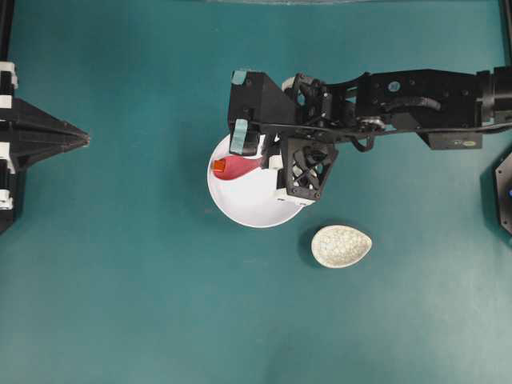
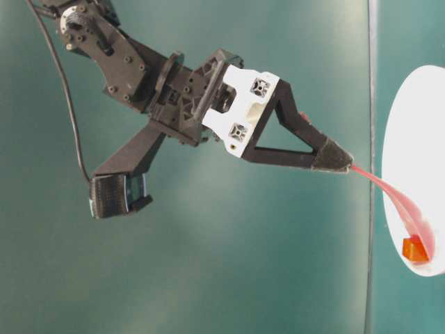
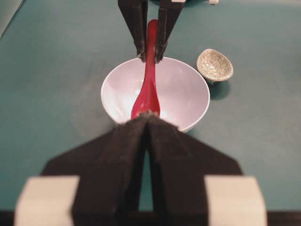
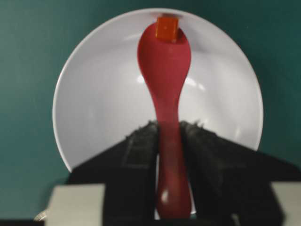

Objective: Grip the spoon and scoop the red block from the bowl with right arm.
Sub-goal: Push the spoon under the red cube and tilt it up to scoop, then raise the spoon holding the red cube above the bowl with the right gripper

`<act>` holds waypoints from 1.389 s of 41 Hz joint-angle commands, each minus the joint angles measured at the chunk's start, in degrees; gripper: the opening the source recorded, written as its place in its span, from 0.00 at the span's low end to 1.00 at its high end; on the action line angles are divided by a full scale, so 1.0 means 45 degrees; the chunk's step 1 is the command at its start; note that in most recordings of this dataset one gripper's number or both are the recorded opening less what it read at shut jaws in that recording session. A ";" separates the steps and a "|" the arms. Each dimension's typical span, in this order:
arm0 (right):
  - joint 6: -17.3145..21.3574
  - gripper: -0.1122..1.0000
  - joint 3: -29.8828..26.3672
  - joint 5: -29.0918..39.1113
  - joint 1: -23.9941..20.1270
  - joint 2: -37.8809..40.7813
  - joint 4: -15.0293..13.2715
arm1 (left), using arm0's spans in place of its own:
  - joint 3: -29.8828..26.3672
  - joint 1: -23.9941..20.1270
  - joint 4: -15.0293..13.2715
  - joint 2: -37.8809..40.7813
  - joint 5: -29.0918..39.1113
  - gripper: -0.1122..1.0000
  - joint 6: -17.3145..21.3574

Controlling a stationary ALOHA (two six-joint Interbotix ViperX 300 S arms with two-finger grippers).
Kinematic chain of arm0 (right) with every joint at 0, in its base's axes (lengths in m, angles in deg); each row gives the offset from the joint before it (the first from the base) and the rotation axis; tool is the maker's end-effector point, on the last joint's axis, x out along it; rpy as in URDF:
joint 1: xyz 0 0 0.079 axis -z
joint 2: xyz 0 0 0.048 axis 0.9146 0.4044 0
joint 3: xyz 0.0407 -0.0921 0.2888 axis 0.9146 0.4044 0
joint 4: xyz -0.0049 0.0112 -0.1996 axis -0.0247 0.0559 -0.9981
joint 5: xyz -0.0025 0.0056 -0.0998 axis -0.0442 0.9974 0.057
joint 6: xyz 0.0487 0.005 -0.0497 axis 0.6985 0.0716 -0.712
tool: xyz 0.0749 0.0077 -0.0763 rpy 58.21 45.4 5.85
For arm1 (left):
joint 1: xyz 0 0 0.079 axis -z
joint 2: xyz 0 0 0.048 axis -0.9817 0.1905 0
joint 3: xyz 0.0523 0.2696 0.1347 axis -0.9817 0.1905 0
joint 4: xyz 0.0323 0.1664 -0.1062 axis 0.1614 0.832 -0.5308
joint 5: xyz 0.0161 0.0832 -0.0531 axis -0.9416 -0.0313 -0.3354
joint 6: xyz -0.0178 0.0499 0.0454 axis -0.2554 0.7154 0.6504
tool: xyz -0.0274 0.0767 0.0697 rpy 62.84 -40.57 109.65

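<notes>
My right gripper (image 4: 168, 129) is shut on the handle of the glossy red spoon (image 4: 164, 61), fingers pressed to both its sides. The spoon's scoop reaches across the inside of the white bowl (image 4: 94, 94) to its far wall. The small red-orange block (image 4: 167, 27) sits right at the scoop's tip against that wall; whether it rests in the scoop I cannot tell. From table level the spoon (image 2: 403, 202) slopes down from the right gripper (image 2: 341, 163) to the block (image 2: 415, 248). My left gripper (image 1: 85, 138) is shut and holds nothing, far left of the bowl (image 1: 256, 204).
A small speckled beige oval dish (image 1: 342, 246) lies on the teal table just right of the bowl. The right arm (image 1: 400, 92) stretches in from the right edge over the bowl's rim. A black fixture (image 1: 504, 188) sits at the right border.
</notes>
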 commanded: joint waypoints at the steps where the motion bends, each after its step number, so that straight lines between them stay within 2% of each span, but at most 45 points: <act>1: 0.0000 0.32 -0.0156 -0.0117 -0.0020 -0.0449 -0.0020 | -0.0312 -0.0039 0.0039 0.0117 -0.0137 0.10 -0.0020; 17: 0.0098 0.32 0.0234 -0.0195 -0.0020 -0.0801 0.0020 | -0.0312 -0.0039 0.0039 0.0117 -0.0137 0.10 -0.0020; 28: 0.0098 0.32 0.1074 -0.1172 -0.0059 -0.1387 0.0039 | -0.0312 -0.0039 0.0039 0.0117 -0.0137 0.10 -0.0039; 42: 0.0098 0.32 0.2988 -0.4609 -0.0156 -0.2578 0.0059 | -0.0312 -0.0039 0.0020 0.0117 -0.0137 0.10 -0.0039; 57: 0.0117 0.32 0.6250 -0.9551 -0.1074 -0.3340 0.0293 | -0.0312 -0.0039 0.0039 0.0117 -0.0137 0.10 -0.0039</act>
